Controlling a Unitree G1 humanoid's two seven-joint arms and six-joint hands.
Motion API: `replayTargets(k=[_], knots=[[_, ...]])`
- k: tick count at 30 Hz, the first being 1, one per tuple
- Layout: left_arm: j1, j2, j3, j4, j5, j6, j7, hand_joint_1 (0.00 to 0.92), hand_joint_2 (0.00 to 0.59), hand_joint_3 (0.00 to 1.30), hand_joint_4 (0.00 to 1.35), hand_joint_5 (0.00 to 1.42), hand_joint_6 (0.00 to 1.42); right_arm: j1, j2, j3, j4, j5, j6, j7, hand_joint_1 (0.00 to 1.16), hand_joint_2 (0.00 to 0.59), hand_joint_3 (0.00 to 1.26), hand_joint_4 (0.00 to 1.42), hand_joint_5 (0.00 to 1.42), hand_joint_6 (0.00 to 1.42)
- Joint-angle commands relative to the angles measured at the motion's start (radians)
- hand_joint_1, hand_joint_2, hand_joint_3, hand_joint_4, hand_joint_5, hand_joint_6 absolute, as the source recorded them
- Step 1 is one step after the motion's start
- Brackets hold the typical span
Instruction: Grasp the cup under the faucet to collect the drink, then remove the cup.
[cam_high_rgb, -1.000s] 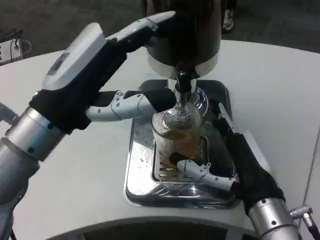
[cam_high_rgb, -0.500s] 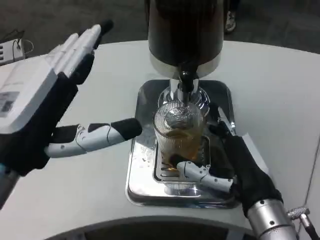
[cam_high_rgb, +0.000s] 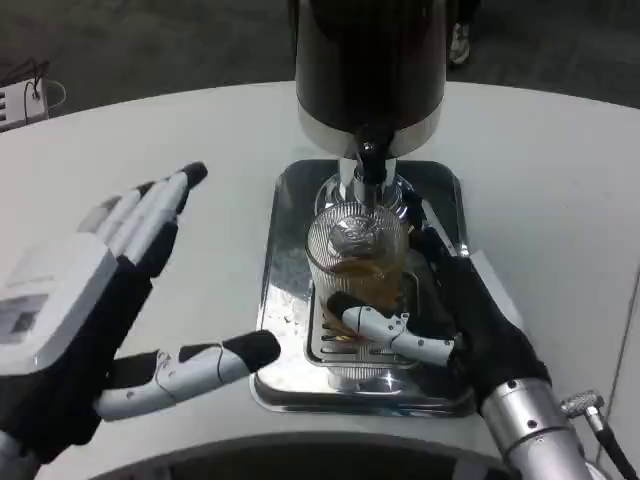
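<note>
Right hand (cam_high_rgb: 455, 330) reaches with open fingers (cam_high_rgb: 375, 325) around the ribbed clear glass cup (cam_high_rgb: 357, 275) beneath the black dispenser's faucet (cam_high_rgb: 366, 172) to grasp it, while the left hand (cam_high_rgb: 95, 320) waits with fingers spread above the white desk (cam_high_rgb: 200, 160).

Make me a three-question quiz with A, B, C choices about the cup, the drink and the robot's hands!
1. Where is the cup?
A. under the faucet, on the metal tray
B. off the tray
C. in the left hand

2. What colour is the drink?
A. green
B. amber
C. blue

3. What is the left hand doing?
A. holding the cup
B. pressing the faucet
C. open, holding nothing

Answers: 1 A, the cup stands right below the spout. 2 B, the liquid looks golden-brown. 3 C, its fingers are spread over the table; the right hand is open around the cup.
</note>
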Motion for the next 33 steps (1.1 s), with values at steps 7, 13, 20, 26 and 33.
replayTargets(k=[7, 13, 20, 26, 33], knots=[[0.163, -0.03, -0.025, -0.102, 0.009, 0.025, -0.042, 0.0, 0.068, 0.0, 0.0, 0.0, 0.0, -0.061, 0.01, -0.005, 0.087, 0.017, -0.046, -0.034, 0.79, 0.206, 0.0, 0.0, 0.05, 0.09], [0.218, -0.029, -0.02, -0.115, 0.004, 0.018, -0.048, 0.0, 0.067, 0.0, 0.0, 0.0, 0.0, -0.103, 0.025, -0.002, 0.155, 0.018, -0.069, -0.064, 0.79, 0.206, 0.0, 0.0, 0.05, 0.1], [0.218, -0.018, -0.021, -0.107, 0.001, 0.024, -0.06, 0.0, 0.066, 0.0, 0.0, 0.0, 0.0, -0.135, 0.042, 0.005, 0.217, 0.022, -0.094, -0.081, 0.8, 0.199, 0.0, 0.0, 0.05, 0.08], [0.207, -0.009, -0.018, -0.097, -0.005, 0.031, -0.077, 0.0, 0.066, 0.0, 0.0, 0.0, 0.0, -0.149, 0.054, 0.008, 0.246, 0.025, -0.107, -0.09, 0.8, 0.198, 0.0, 0.0, 0.06, 0.08], [0.2, -0.001, -0.02, -0.085, -0.007, 0.039, -0.092, 0.0, 0.066, 0.0, 0.0, 0.0, 0.0, -0.164, 0.068, 0.016, 0.283, 0.012, -0.119, -0.129, 0.81, 0.2, 0.0, 0.0, 0.08, 0.09]])
